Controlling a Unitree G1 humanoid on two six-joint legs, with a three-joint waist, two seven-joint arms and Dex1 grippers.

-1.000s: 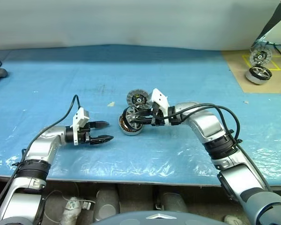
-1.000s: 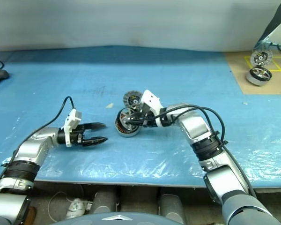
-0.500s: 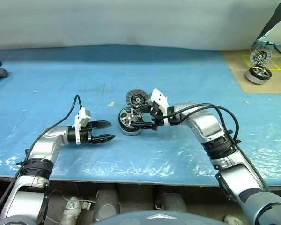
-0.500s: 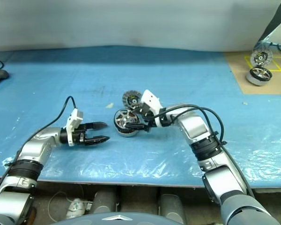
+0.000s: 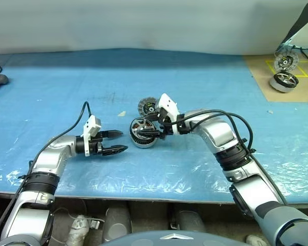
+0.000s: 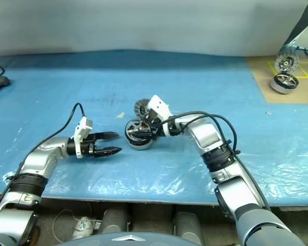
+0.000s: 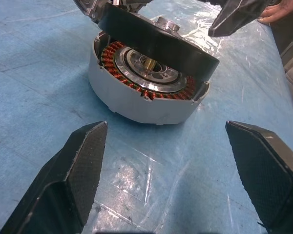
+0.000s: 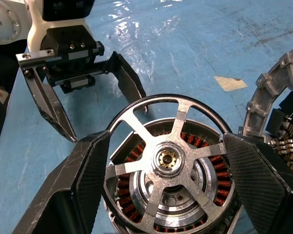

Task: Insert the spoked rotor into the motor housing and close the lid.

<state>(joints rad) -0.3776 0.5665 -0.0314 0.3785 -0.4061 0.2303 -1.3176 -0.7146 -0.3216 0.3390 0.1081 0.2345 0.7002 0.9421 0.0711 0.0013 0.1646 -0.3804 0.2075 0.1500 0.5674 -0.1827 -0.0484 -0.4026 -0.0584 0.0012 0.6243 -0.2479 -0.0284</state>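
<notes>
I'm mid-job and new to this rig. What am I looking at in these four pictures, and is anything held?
A two-armed humanoid robot. The two wide pictures come from its head, looking down at a blue table; the two close-ups come from a camera on each wrist. On the table lies the motor housing, its lid swung open behind. The spoked rotor rests tilted on the housing, between the right gripper's open fingers. The left gripper, open, is beside it, holding nothing.
</notes>
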